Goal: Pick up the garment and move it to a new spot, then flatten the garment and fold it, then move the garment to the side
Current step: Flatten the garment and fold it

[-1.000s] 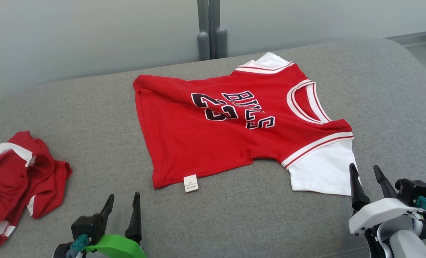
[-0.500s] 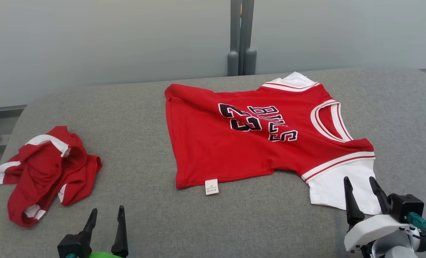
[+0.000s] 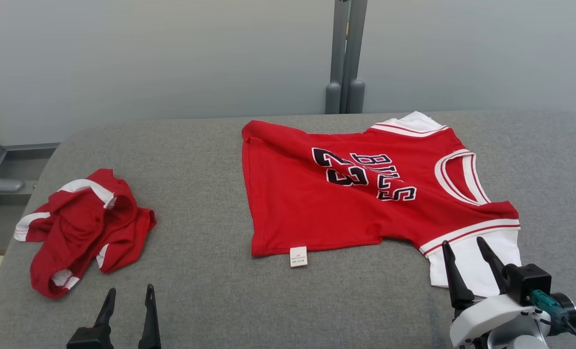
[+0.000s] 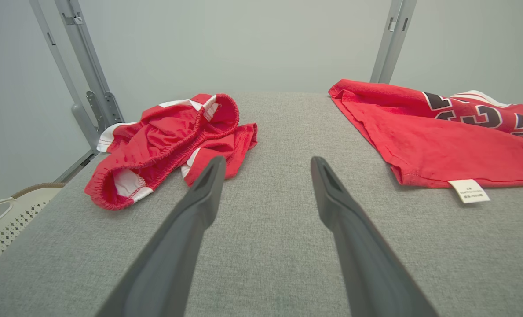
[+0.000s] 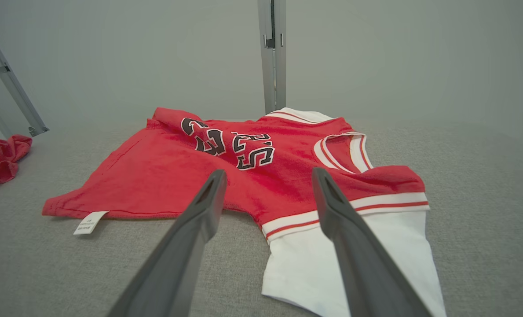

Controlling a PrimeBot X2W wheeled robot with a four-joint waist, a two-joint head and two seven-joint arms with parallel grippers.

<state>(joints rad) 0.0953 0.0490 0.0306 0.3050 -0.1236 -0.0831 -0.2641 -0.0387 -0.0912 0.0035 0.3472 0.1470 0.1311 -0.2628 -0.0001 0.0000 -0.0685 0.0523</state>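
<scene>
Jersey (image 3: 307,213) lies flat, one of two garments (shorts (image 3: 79,228) crumpled well apart).

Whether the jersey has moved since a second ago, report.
No. The jersey keeps its place against the grey post and red shorts; the camera shifted.

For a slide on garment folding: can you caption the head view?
Red jersey spread on grey cushion, crumpled red shorts at left; left gripper and right gripper open, empty.
</scene>
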